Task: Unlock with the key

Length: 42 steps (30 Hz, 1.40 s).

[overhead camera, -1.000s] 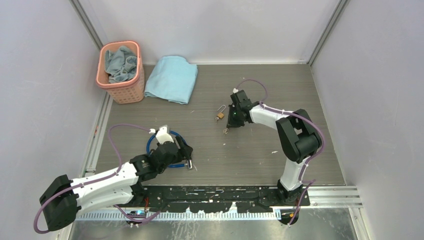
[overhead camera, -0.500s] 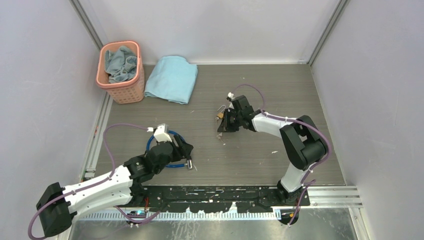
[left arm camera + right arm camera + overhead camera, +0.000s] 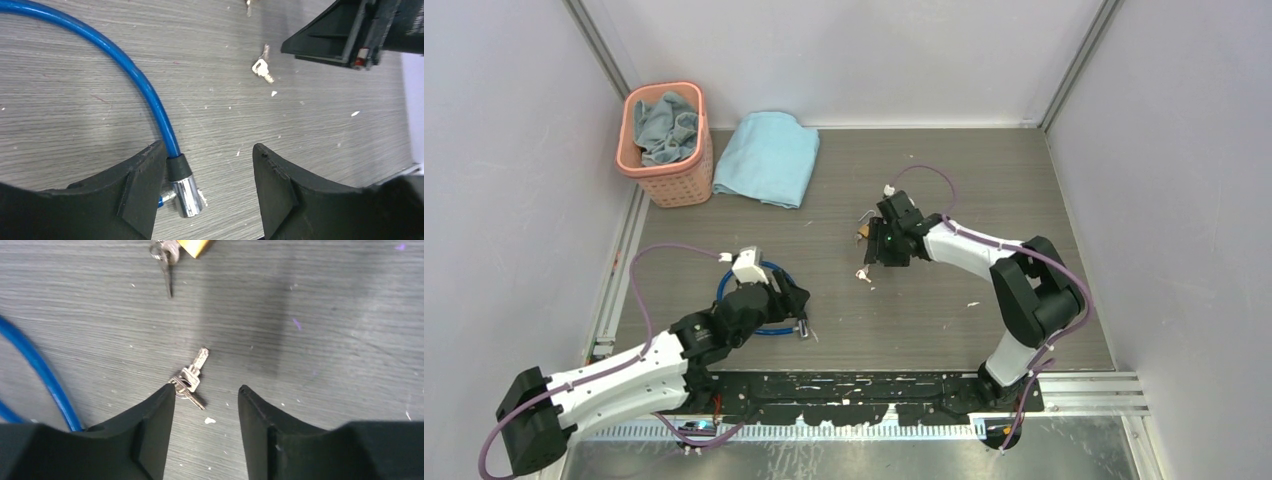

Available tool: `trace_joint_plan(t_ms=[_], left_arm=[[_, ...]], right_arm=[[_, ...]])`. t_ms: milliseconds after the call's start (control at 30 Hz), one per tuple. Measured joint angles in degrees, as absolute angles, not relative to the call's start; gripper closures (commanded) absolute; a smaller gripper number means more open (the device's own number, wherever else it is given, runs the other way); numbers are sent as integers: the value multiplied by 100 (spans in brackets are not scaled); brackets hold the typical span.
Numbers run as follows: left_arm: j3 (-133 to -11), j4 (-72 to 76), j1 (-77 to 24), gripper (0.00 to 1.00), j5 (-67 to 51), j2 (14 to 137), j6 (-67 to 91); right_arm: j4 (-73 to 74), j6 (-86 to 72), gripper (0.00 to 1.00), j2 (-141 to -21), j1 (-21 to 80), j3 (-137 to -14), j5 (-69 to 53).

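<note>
The key (image 3: 192, 377), a tiny silvery bunch, lies flat on the wooden table just ahead of my right gripper (image 3: 206, 388), close to its left fingertip. That gripper is open and holds nothing. In the top view the key (image 3: 862, 273) rests a little nearer than the small brass padlock (image 3: 864, 232), which the right gripper (image 3: 874, 255) partly overhangs. The padlock (image 3: 192, 246) shows at the top edge of the right wrist view. My left gripper (image 3: 209, 146) is open over the blue cable (image 3: 135, 75), whose silver end (image 3: 186, 192) sits by its left finger. The key (image 3: 262, 67) lies farther off.
A pink basket (image 3: 686, 180) holding a grey cloth stands at the back left, with a folded light-blue towel (image 3: 769, 158) beside it. The blue cable's loop (image 3: 769, 328) lies under the left gripper (image 3: 794, 305). Walls close in the table on three sides.
My right gripper shifted only slightly near the padlock and went from shut to open. The key lies a little farther left on the table. The left arm barely shifted.
</note>
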State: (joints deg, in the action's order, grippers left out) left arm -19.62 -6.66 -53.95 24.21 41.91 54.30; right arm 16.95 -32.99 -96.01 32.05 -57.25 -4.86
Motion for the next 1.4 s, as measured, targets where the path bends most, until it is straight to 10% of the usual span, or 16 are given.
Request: trace_joint_plan(t_ms=[133,933,1400], left_arm=[[-2178,-847,-5358,36,2421,4617,5234],[-2202,-1144,-5312,36,2344,4248,5076],[-2064,-1153,-5306,36,2344,4125,5096]], right_arm=[[2239,-3583,30,-9598,3542,-5902,187],[4069,-4772,53,-11190,4344,-7738,1623],[3997,-4829,99,-11251,4453,-7778,1605]])
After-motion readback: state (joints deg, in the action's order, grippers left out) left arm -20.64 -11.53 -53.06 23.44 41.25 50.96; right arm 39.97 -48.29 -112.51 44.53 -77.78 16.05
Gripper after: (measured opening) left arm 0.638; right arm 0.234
